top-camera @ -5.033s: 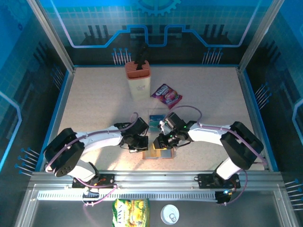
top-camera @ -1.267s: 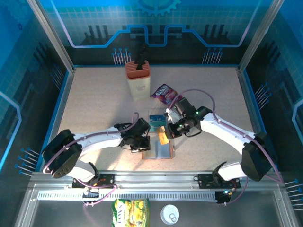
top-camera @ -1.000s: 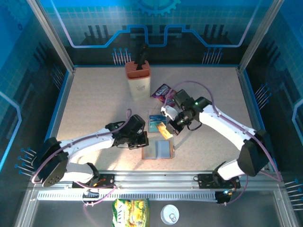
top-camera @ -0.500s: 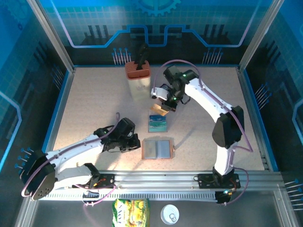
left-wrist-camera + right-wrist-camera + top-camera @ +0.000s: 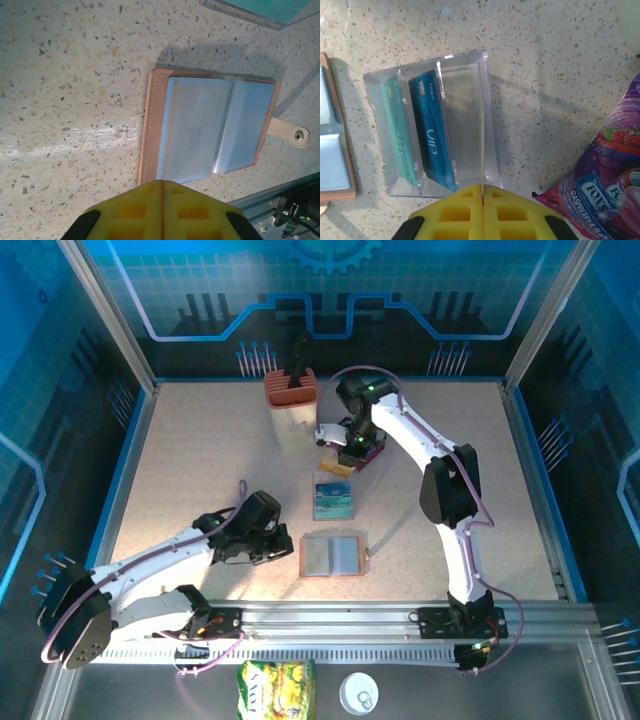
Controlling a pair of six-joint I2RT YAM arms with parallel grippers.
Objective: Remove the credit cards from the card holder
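The salmon-brown card holder (image 5: 333, 555) lies open and flat near the front of the table, its grey-blue sleeves (image 5: 210, 130) facing up and its snap tab (image 5: 292, 134) out to one side. My left gripper (image 5: 283, 548) (image 5: 163, 183) is shut and empty, just off the holder's left edge. My right gripper (image 5: 345, 452) (image 5: 483, 187) is shut on an orange-yellow credit card (image 5: 337, 469), seen edge-on (image 5: 483, 150) above the far end of a clear plastic box (image 5: 485, 100). A teal card (image 5: 400, 135) and a blue card (image 5: 432, 135) stand in that box.
A purple snack packet (image 5: 605, 185) lies right of the box, under my right arm. A beige block with an orange top (image 5: 291, 410) stands at the back. A yellow-green bag (image 5: 277, 685) and a can (image 5: 358, 692) sit beyond the front rail.
My right gripper lifted the orange-yellow card away from the holder and carried it back over the clear box. My left gripper drew back to the left, off the holder.
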